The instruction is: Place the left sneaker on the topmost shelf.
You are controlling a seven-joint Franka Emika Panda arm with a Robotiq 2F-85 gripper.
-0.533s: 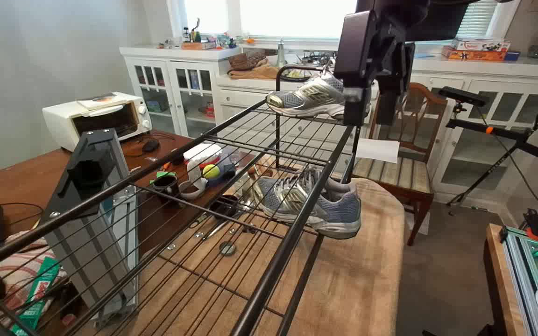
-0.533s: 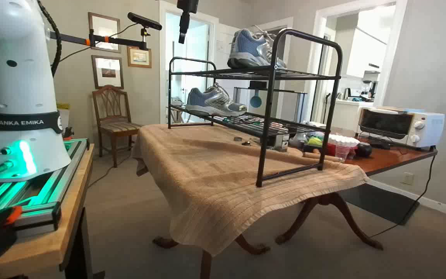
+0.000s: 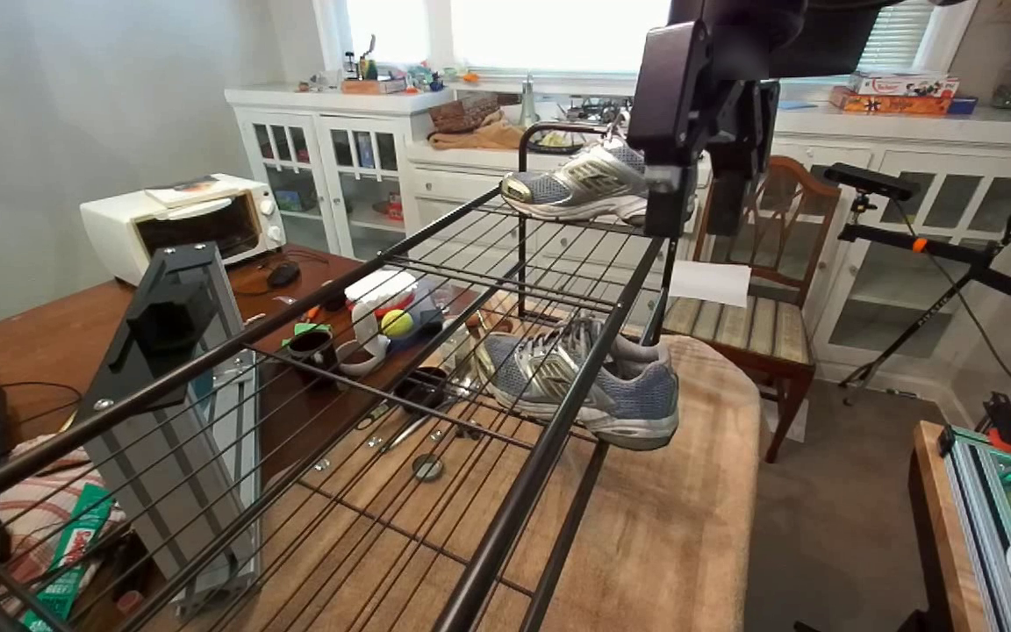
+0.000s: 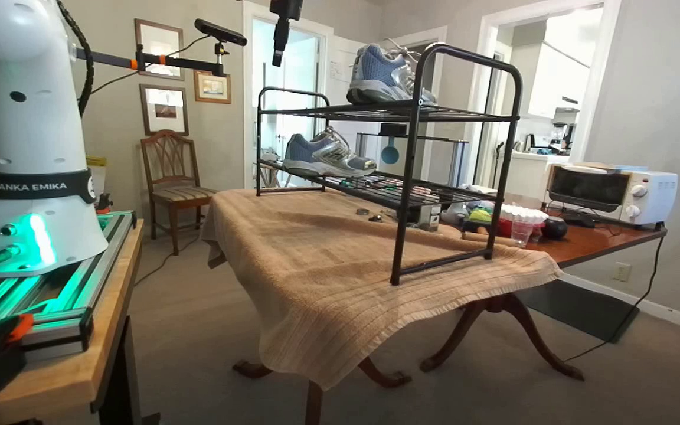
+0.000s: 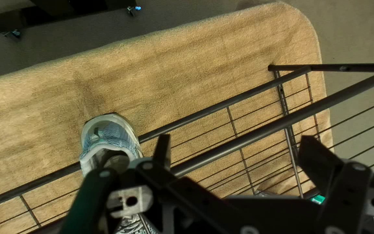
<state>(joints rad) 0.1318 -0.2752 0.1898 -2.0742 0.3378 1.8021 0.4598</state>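
Nothing has visibly moved since the earlier frames: the black two-fingered jaws hang in the same place in both exterior views, pointing downward, higher than the top of the grid they face. They are spread wide, and the wrist view shows rods of the black tubular metal rack through the gap between them. Below the jaws runs the topmost shelf, a long black wire-grid tier of thin parallel rods. On it, apart from the jaws, a grey mesh running sneaker with a thick white sole rests upright; in an exterior view the jaws hide its heel. Lower than the jaws, a near-identical grey-blue mesh sneaker stands on the black wire lower tier, its heel jutting past the rail. Which of the two is the left sneaker I cannot tell. Farther beneath the jaws, a tan towel-like cloth covers part of the brown wooden table. Well apart from the jaws, a boxy white toaster oven stands on that table; behind them in an exterior view is a wooden chair with a striped seat.
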